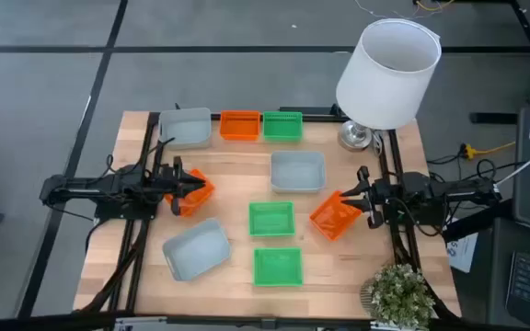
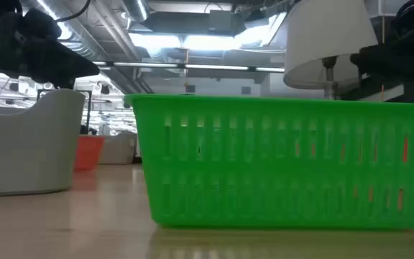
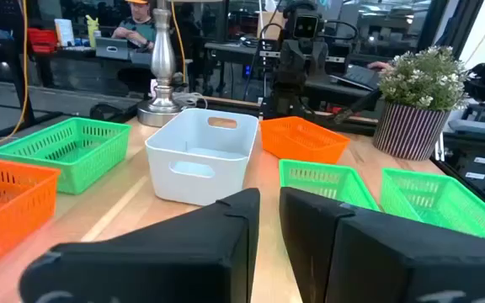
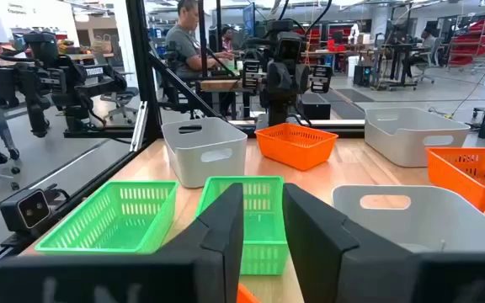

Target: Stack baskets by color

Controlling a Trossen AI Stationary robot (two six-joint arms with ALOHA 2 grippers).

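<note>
Both grippers are empty, above orange baskets: left gripper (image 1: 175,184) hovers over one (image 1: 194,193) at the left side, right gripper (image 1: 362,199) hovers over another (image 1: 333,217) on the right. Third orange (image 1: 239,125) sits at the back. Nothing's stacked yet, greens and greys all lie scattered.

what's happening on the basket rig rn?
Each arm hovers empty over an orange basket. The left gripper is above one at the table's left side; the right gripper is above another at the right, both tilted. The third orange basket sits at the back. The grey and green baskets lie scattered singly; nothing is stacked yet.
</note>
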